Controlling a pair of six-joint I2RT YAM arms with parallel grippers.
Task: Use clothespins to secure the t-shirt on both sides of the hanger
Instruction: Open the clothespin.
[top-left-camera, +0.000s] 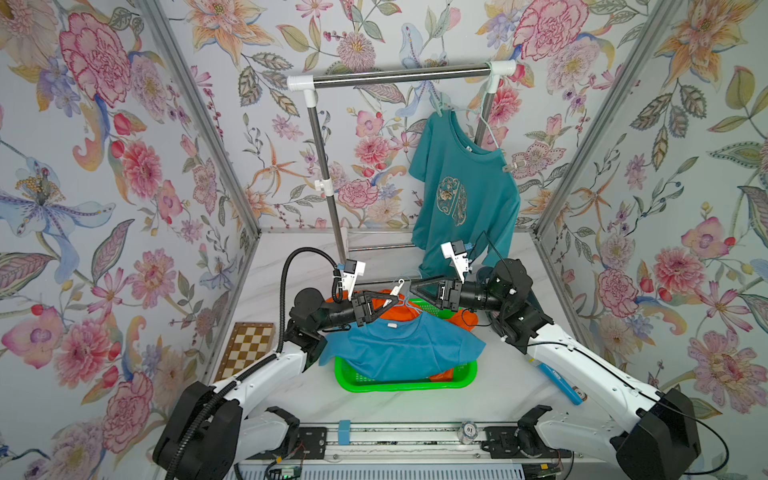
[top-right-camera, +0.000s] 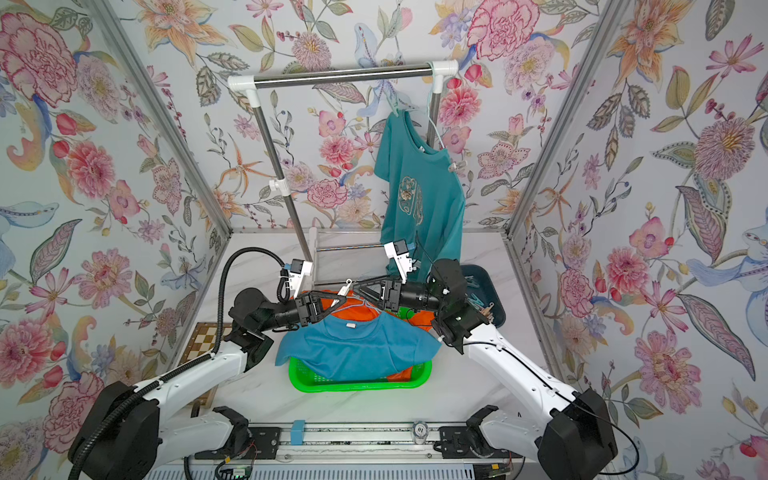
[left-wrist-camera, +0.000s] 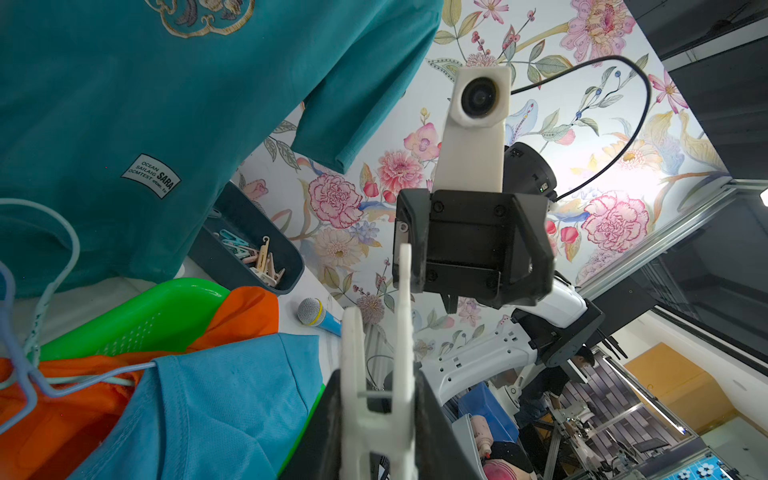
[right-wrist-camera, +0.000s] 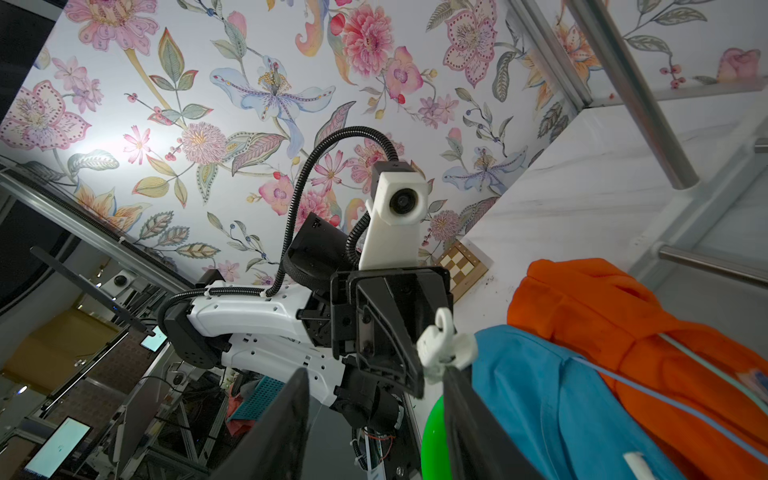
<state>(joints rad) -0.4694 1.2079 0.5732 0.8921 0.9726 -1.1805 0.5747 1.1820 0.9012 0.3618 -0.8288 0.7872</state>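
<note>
In both top views the left end effector (top-left-camera: 392, 300) grips a white clothespin (top-left-camera: 399, 287) above the green basket (top-left-camera: 399, 386) on the bench (top-left-camera: 316, 395), facing the right end effector (top-left-camera: 412, 286); the left wrist view confirms this grip; the right wrist view shows the right jaws apart, holding nothing.

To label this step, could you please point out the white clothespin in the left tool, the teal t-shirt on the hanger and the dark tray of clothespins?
white clothespin (left-wrist-camera: 402, 316), left wrist view, its longer prong.
teal t-shirt (top-left-camera: 488, 208), a top view, chest beside the print.
dark tray (left-wrist-camera: 253, 214), left wrist view, inner wall.
</note>
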